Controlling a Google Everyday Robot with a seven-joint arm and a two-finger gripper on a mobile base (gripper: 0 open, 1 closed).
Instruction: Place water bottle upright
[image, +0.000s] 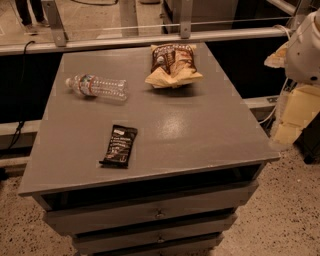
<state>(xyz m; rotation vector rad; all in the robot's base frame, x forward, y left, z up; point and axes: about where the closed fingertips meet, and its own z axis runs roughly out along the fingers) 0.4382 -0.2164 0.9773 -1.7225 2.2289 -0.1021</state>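
The small clear ribbed plastic water bottle (97, 86) lies on its side at the far left of the grey counter (200, 135), cap toward the left edge, not yet stood up. The robot's pale gripper (292, 117) hangs beyond the counter's right side, well apart from the bottle. Its grip is spread open.

I'd come in from above, take the bottle across its ribbed body, then tip it so the base lands flat (a round bottle will likely roll if nudged).

Room looks decent: the crinkled brown-and-yellow chip bag (172, 65) sits to the bottle's right and the black snack-bar wrapper (119, 145) nearer the front, both apart from it. Mind the left edge — the cap lies close to it — and set down toward the middle.
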